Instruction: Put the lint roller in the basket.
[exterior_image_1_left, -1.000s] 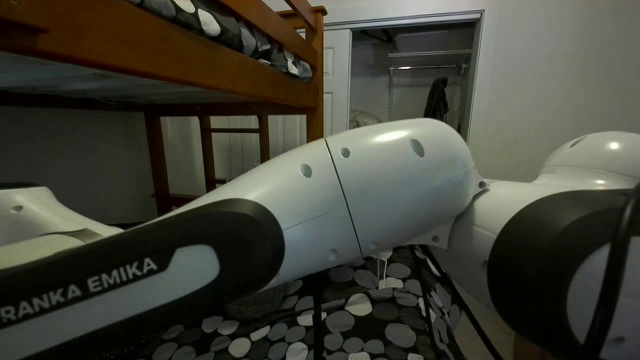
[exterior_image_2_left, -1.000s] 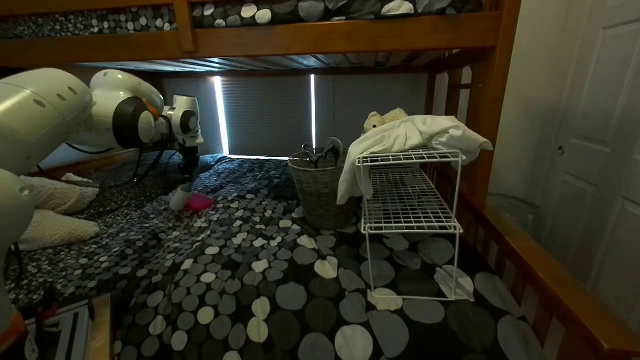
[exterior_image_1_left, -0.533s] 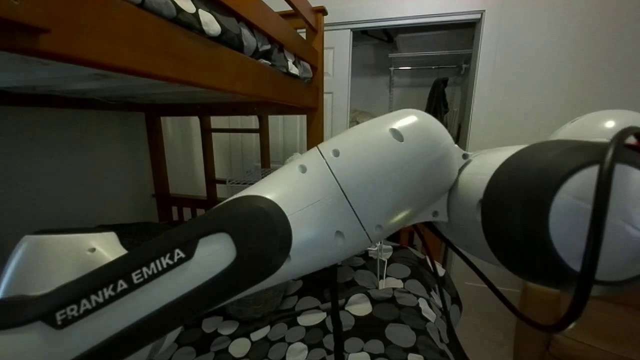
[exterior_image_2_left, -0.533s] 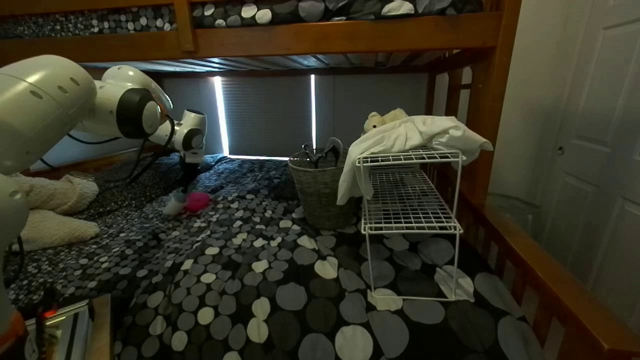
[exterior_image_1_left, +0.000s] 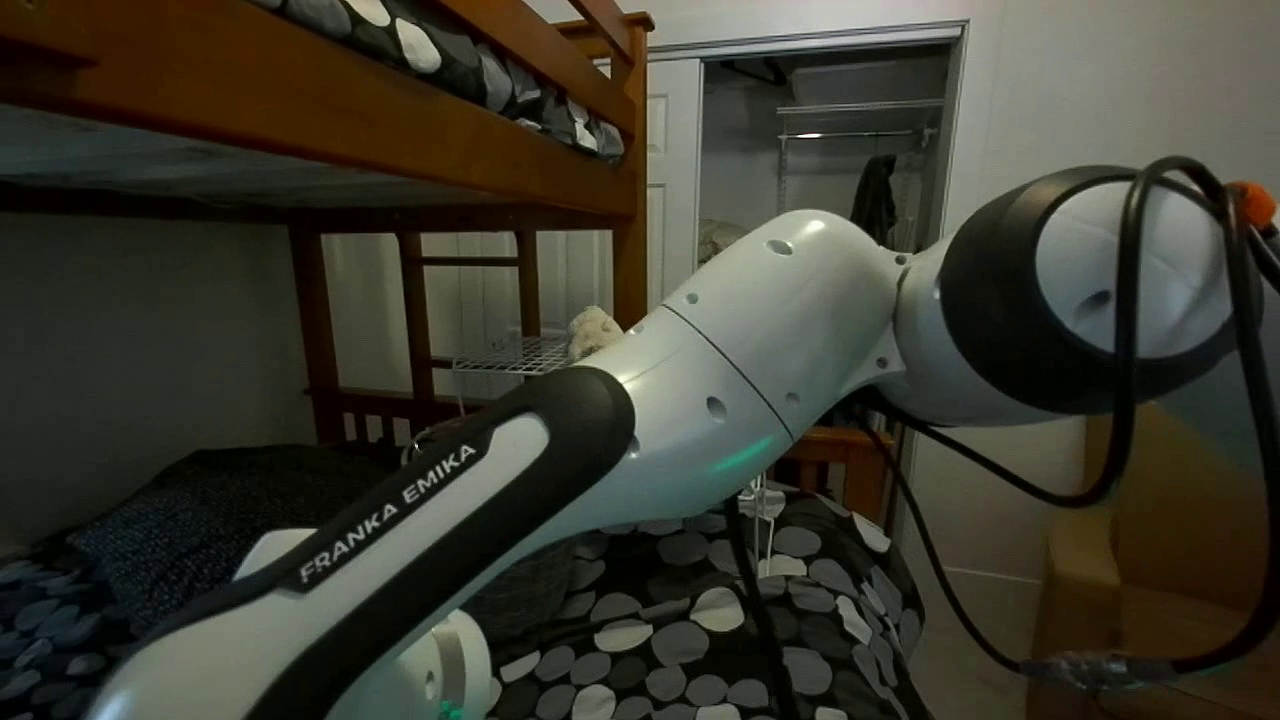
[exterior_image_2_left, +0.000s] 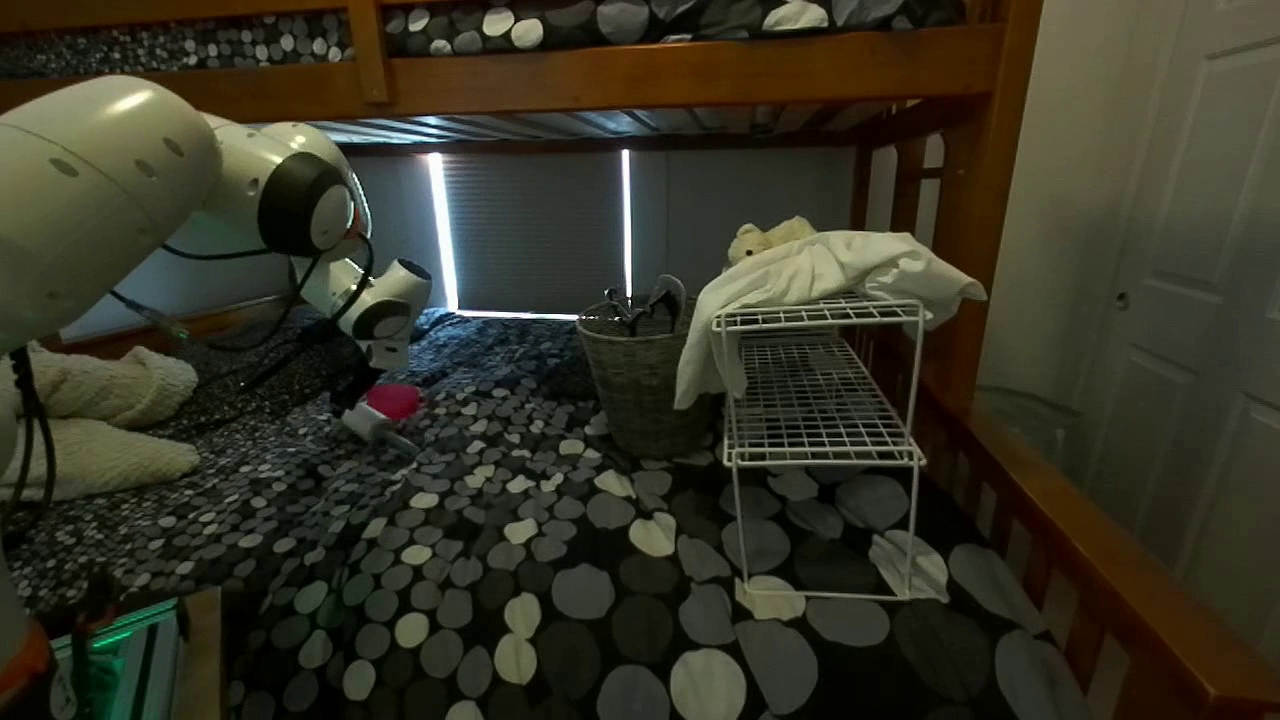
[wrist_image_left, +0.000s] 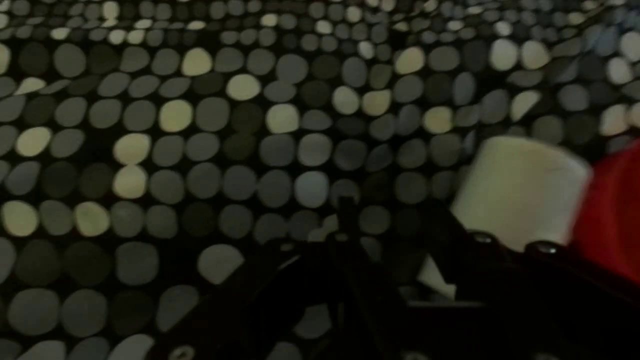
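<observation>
Bedding (exterior_image_2_left: 505, 465) (a wide stretch) separates lint roller (exterior_image_2_left: 364, 422) from basket (exterior_image_2_left: 640, 390).

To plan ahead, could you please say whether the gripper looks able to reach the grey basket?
Probably yes: low bedding stretches between gripper and basket with nothing tall showing there, though items jutting from the basket could interfere.

Wooden bunk bed (exterior_image_2_left: 690, 76); drawn window blind (exterior_image_2_left: 533, 230), light strips (exterior_image_2_left: 442, 235) at edges; closet (exterior_image_1_left: 825, 190) open; pale wall (exterior_image_1_left: 1110, 110).

Dim wrist view, seemingly blurred
</observation>
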